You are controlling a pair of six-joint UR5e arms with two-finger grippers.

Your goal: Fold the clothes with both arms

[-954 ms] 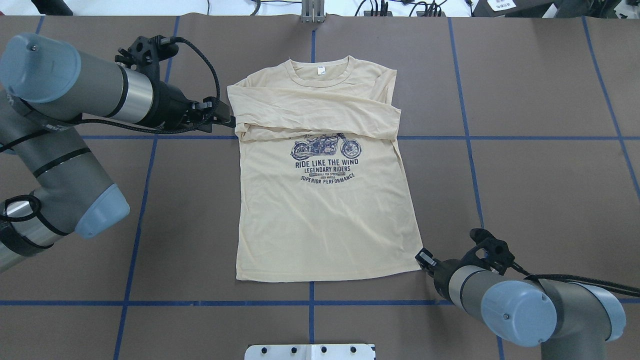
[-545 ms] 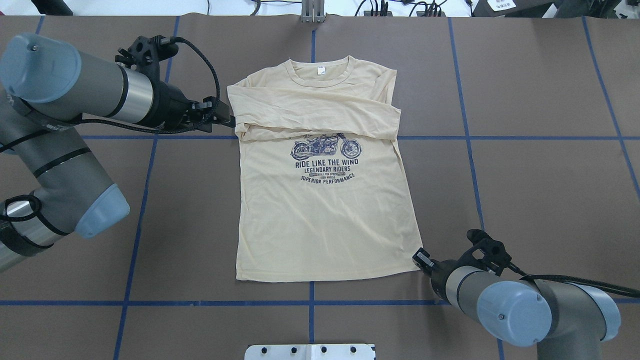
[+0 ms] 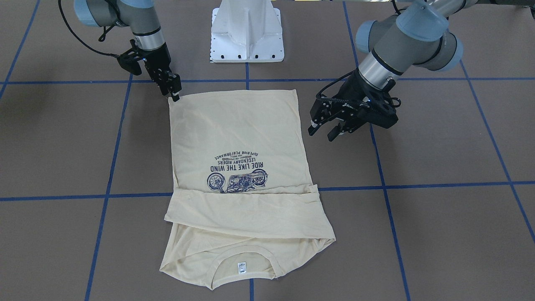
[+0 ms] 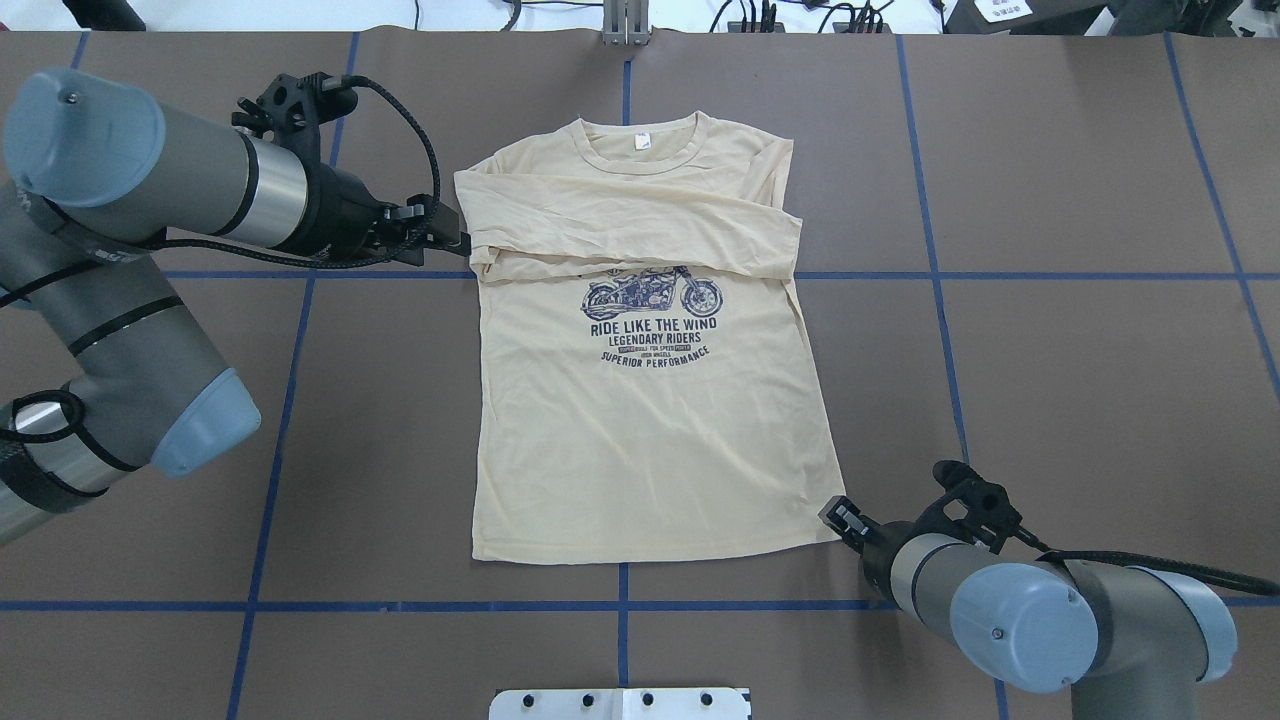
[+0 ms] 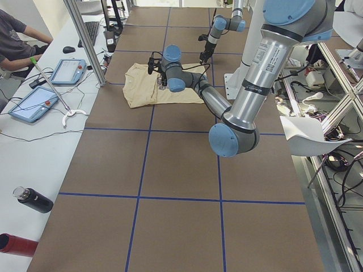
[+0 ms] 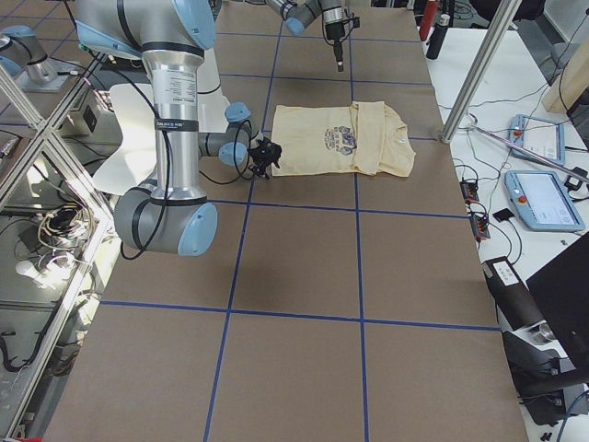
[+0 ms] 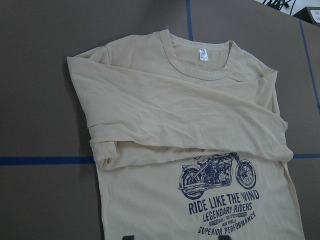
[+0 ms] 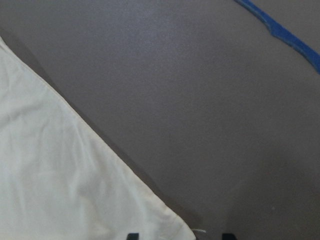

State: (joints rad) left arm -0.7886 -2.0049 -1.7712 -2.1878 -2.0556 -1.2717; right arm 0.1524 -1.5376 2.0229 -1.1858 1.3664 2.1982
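Note:
The cream-yellow T-shirt (image 4: 650, 440) lies flat and face up, collar away from the robot, with both long sleeves folded across the chest above the navy motorcycle print (image 3: 238, 179). My left gripper (image 3: 321, 130) is open and hangs above the table beside the shirt's sleeve-fold edge (image 4: 475, 250), holding nothing. Its wrist view looks down on the collar and folded sleeves (image 7: 200, 120). My right gripper (image 4: 833, 515) is open and low at the near right hem corner (image 3: 173, 100). In the right wrist view that corner (image 8: 165, 220) lies between the two fingertips.
The white pedestal base (image 3: 246, 33) stands at the robot's edge of the table. Blue tape lines (image 4: 620, 605) cross the brown tabletop. In the exterior left view a person (image 5: 17, 37) sits at a side bench with tablets (image 5: 34, 102) and a black bottle (image 5: 34, 199).
My right gripper has opened by the shirt's hem corner. The left arm and the shirt have barely moved.

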